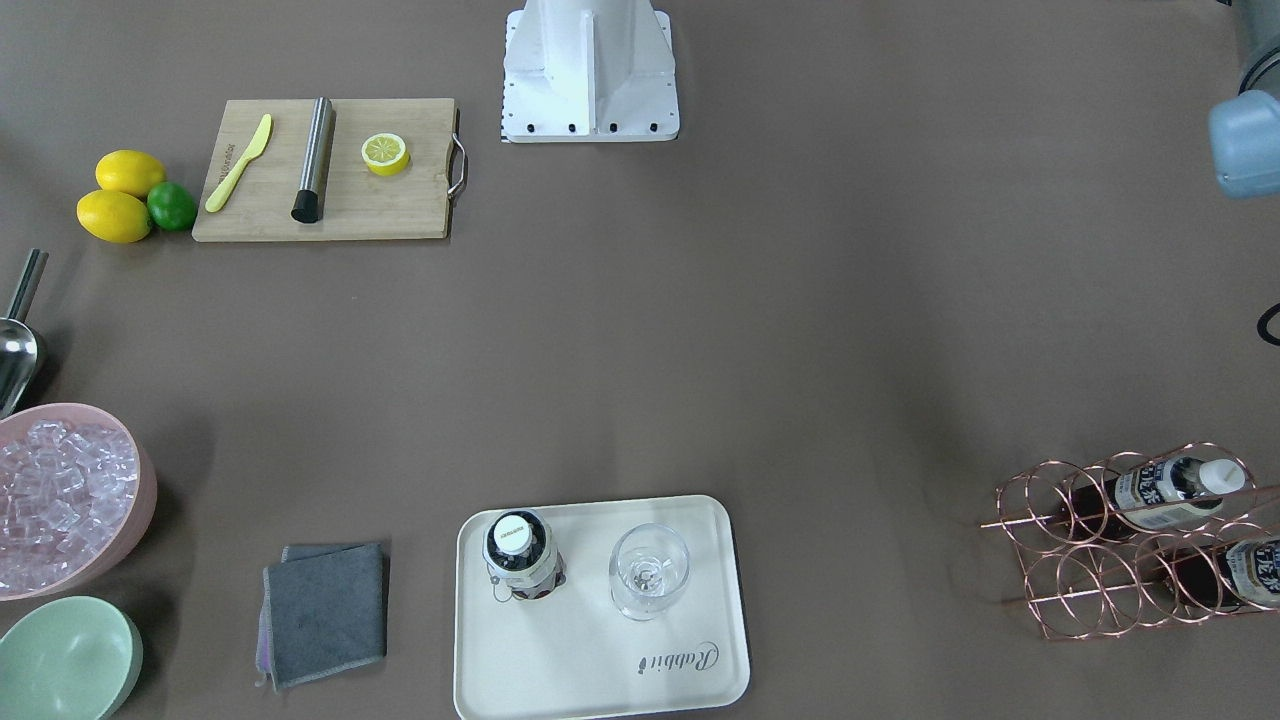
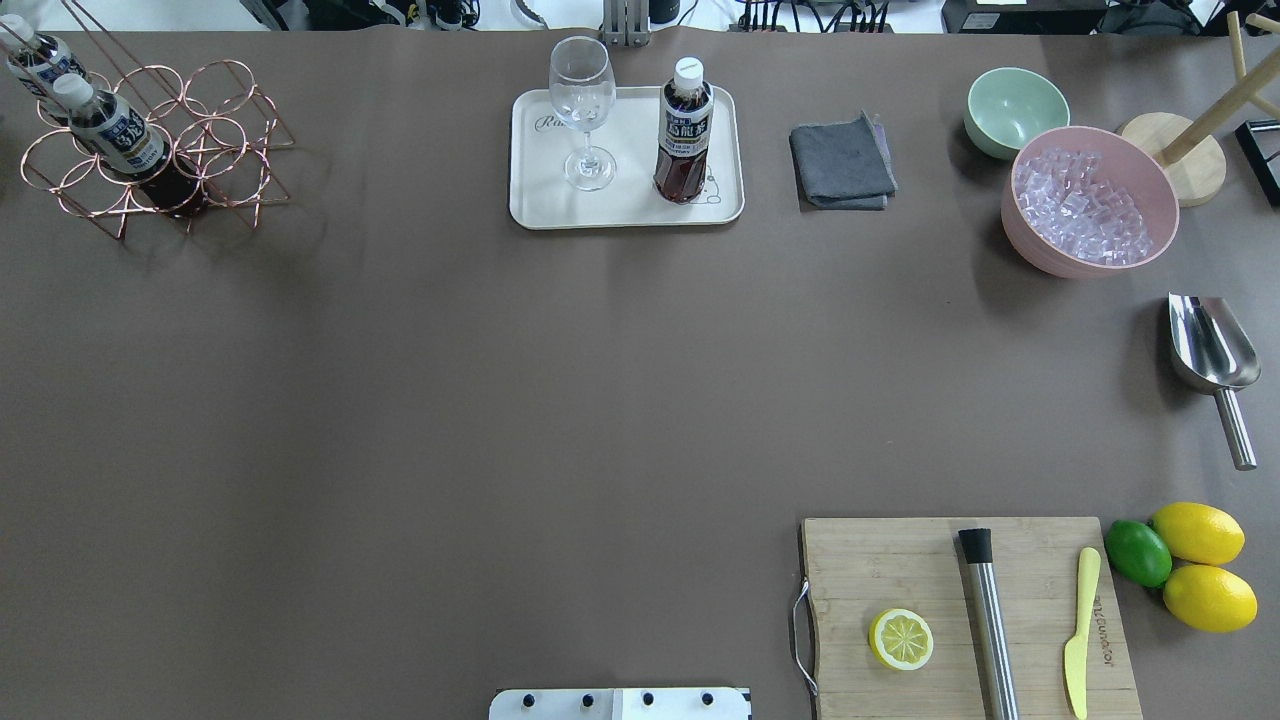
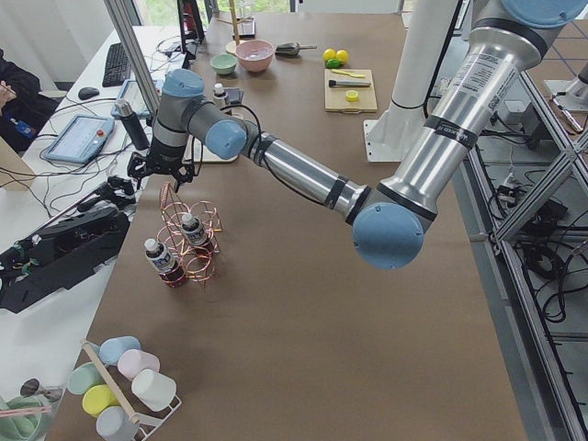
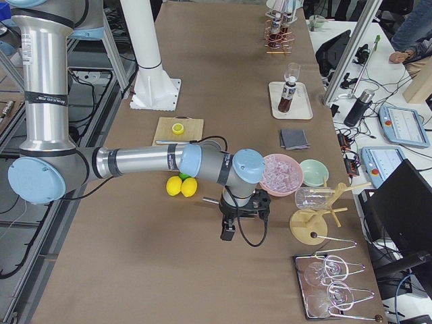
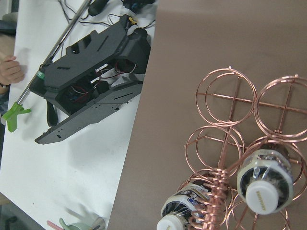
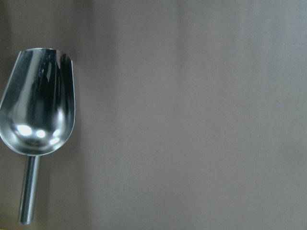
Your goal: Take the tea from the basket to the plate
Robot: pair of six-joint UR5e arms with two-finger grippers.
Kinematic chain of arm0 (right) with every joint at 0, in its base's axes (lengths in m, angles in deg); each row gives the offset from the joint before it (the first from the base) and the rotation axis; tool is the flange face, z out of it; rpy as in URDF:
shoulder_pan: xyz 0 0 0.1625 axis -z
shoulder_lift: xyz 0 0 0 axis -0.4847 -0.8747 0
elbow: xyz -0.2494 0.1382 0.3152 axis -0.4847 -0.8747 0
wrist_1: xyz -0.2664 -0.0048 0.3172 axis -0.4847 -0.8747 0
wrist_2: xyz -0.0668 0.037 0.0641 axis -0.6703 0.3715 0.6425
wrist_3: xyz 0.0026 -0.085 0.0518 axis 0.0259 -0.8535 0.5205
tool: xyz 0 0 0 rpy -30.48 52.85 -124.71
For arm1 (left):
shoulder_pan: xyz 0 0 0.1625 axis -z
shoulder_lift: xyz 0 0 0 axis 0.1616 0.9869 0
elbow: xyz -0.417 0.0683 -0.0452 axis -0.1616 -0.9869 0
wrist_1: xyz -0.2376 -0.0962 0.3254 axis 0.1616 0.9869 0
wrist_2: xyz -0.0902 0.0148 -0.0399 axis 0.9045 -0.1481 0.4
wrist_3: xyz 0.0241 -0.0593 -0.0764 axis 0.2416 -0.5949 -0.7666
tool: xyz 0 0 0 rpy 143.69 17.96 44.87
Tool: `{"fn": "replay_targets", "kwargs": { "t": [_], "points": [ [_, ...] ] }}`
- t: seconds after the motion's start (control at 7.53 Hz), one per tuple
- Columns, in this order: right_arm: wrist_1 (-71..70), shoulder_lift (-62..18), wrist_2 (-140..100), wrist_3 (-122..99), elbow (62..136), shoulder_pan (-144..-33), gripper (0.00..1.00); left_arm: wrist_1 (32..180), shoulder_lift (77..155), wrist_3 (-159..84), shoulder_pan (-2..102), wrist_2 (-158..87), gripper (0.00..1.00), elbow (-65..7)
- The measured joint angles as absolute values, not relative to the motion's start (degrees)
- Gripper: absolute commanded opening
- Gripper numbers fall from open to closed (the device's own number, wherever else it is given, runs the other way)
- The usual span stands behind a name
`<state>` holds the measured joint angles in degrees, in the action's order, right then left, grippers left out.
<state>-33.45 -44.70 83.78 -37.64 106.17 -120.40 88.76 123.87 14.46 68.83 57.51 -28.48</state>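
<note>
One tea bottle (image 2: 685, 130) stands upright on the cream plate (image 2: 630, 215), next to a wine glass (image 2: 583, 110); it also shows in the front view (image 1: 520, 555). The copper wire basket (image 2: 230, 130) at the table's far left corner holds two more tea bottles (image 2: 115, 135) (image 2: 35, 60), seen from above in the left wrist view (image 5: 264, 184). My left gripper (image 3: 154, 170) hovers just above and beyond the basket, in the left side view only; it is open. My right gripper (image 4: 237, 226) hangs over the table near the metal scoop (image 6: 41, 103); it is open.
A grey cloth (image 2: 842, 163), a green bowl (image 2: 1015, 108), a pink bowl of ice (image 2: 1088, 200) and the scoop (image 2: 1212, 350) lie along the right side. A cutting board (image 2: 960, 610) with half a lemon, a knife and a steel muddler sits near right, lemons and a lime beside it.
</note>
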Motion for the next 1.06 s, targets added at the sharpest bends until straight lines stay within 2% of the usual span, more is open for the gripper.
{"fn": "replay_targets", "kwargs": {
  "t": [0.27,0.53,0.8,1.06],
  "points": [
    [-29.56,-45.06,83.85,-36.28,105.87,-120.40,1.00,92.54,119.41,-6.62,68.72,57.49,0.98,-32.32],
    [-28.58,-44.82,83.87,-35.54,106.21,-120.47,1.00,99.86,116.43,-23.55,69.66,57.23,0.98,-32.63],
    [-27.75,-43.94,83.88,-35.18,106.37,-120.52,1.00,102.56,115.80,-37.09,72.92,57.58,0.98,-30.76],
    [-27.63,-44.06,84.00,-35.13,106.27,-120.87,1.00,102.41,114.54,-40.18,77.13,61.43,0.98,-26.63]
  ]
}}
